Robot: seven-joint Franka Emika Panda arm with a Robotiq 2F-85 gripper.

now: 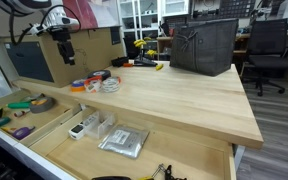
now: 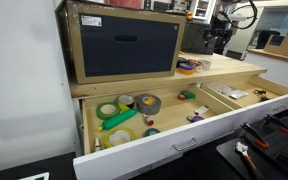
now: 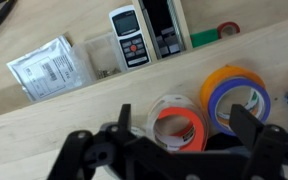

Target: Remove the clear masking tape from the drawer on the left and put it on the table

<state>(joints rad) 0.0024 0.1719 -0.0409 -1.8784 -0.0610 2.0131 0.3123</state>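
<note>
The claw hangs wide open above the clear tape, which lies on the counter near its edge, against an orange roll, outside the drawer.

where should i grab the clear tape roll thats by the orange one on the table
Take the clear tape roll by its exposed arc on the drawer side, coming straight down. It seems to lie flat on the table, and the orange roll overlaps its other side, so probably only that arc can be pinched.
</note>
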